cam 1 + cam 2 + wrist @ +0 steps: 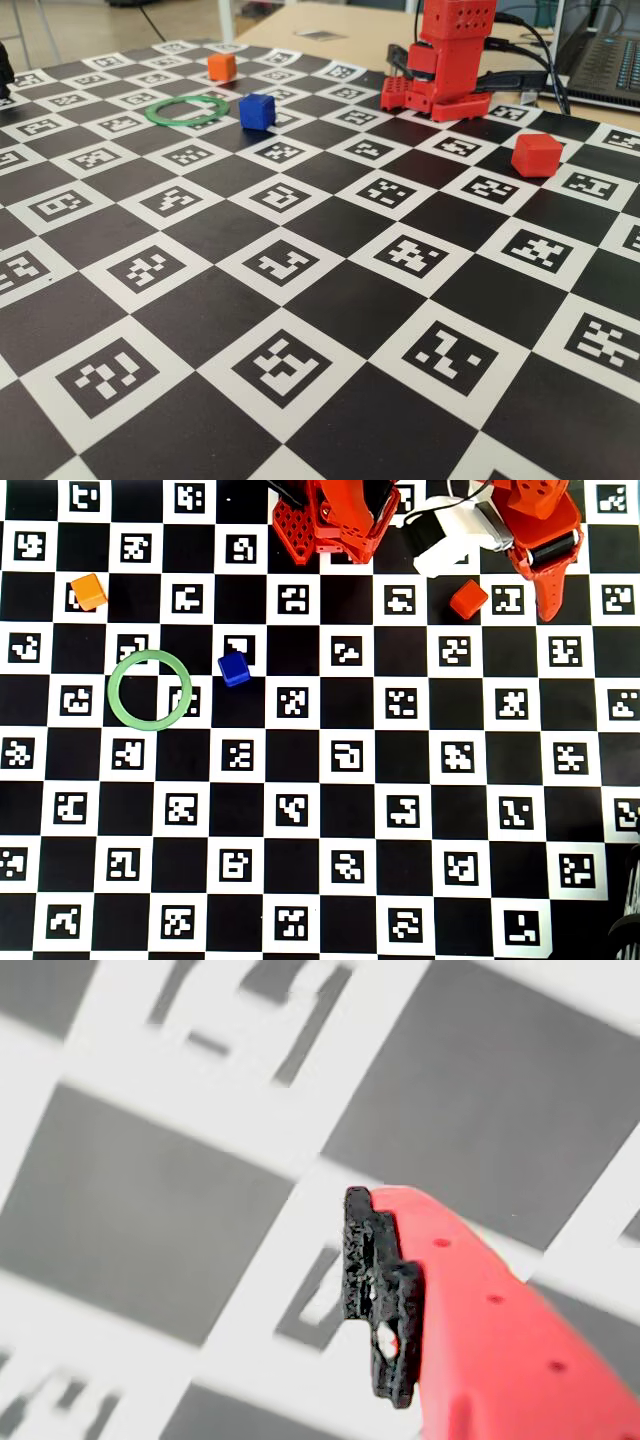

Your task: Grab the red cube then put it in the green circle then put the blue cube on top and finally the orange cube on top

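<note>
1. Closest to the wrist camera, my end effector (372, 1260) shows only one red finger (500, 1340) faced with a black pad (380, 1300). It hangs over blurred black and white squares of the worktop (320, 810). The other finger is out of that view, so I cannot tell whether the end effector is open or closed, and I see nothing held in it.
2. Farthest left in the overhead view is the orange cube (88, 590). It sits up and to the left of the green circle (150, 688), clearly apart from it, on a white marker square.
3. The green circle itself lies flat on the worktop, a thin ring spanning both black and white squares.
4. The blue cube (234, 668) stands just to the right of the green circle, near its rim but not touching it. The fixed view shows the same gap between the blue cube (257, 110) and the ring (186, 110).
5. My red base (330, 520) sits at the top edge of the overhead view, well to the right of the green circle and beyond the blue cube.
6. The red cube (468, 599) rests far to the right of the green circle, well apart from it. It is turned at an angle to the squares.
7. Farthest right of the green circle in the overhead view, my end effector points down the picture, just beside the red cube.
</note>
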Tool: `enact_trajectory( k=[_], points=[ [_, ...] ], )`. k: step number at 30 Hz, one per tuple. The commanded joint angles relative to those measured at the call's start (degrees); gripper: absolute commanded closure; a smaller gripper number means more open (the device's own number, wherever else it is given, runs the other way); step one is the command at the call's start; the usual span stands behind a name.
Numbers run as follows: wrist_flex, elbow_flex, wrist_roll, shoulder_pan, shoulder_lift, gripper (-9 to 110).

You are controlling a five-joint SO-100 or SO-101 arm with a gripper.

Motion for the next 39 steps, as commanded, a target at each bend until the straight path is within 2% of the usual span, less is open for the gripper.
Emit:
enact_trajectory(
  k=[1, 7, 16, 39],
  points=[
    [-2.1, 3.2, -1.5, 0.6, 0.3, 60],
    [-9.8, 12.9, -1.3, 1.3, 0.3, 60],
    [-20.7, 20.9, 5.1, -3.0, -0.8, 59],
    [-32.8, 28.7, 10.1, -8.5, -6.3, 56]
  ],
)
